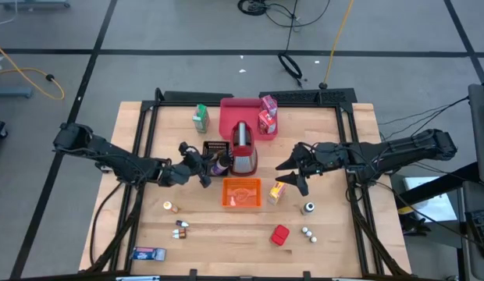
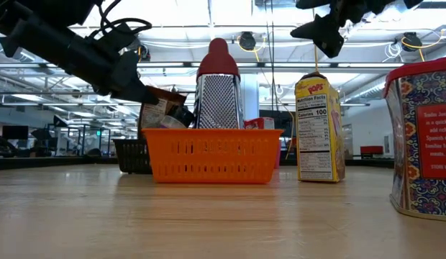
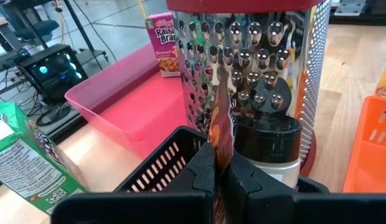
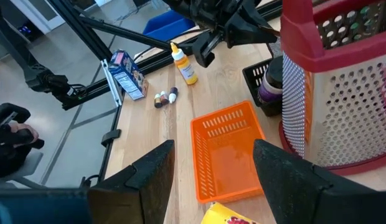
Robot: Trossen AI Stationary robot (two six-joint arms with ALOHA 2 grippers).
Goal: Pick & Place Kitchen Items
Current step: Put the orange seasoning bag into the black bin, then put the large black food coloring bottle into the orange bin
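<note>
My left gripper (image 1: 201,166) is shut on a thin brown packet (image 3: 221,124) over the black basket (image 1: 215,147), next to the red-and-silver grater (image 1: 243,153). A dark-lidded bottle (image 3: 268,126) stands in that basket. My right gripper (image 1: 293,173) hangs open above the table, between the grater and a yellow packet (image 1: 278,190) that stands on its lower end beside the orange basket (image 1: 242,193). In the right wrist view its fingers straddle the orange basket (image 4: 227,152) from well above. A green carton (image 1: 200,117) stands left of the pink tray (image 1: 234,117). My left gripper pinches the brown packet at its near edge (image 3: 220,163) between its two fingers. The fingers come from the table's left, slanting slightly down. The packet stands on edge, upright, beyond the fingertips, over the black basket's rim (image 3: 174,149). Whether it touches the basket I cannot tell.
Pink and red cartons (image 1: 267,115) stand at the pink tray's right end. Near the front lie a red box (image 1: 279,235), tiny shakers (image 1: 308,232), a dark jar (image 1: 308,207), small bottles (image 1: 180,228) and a blue carton (image 1: 148,254). A big patterned tin (image 2: 424,137) shows in the low view.
</note>
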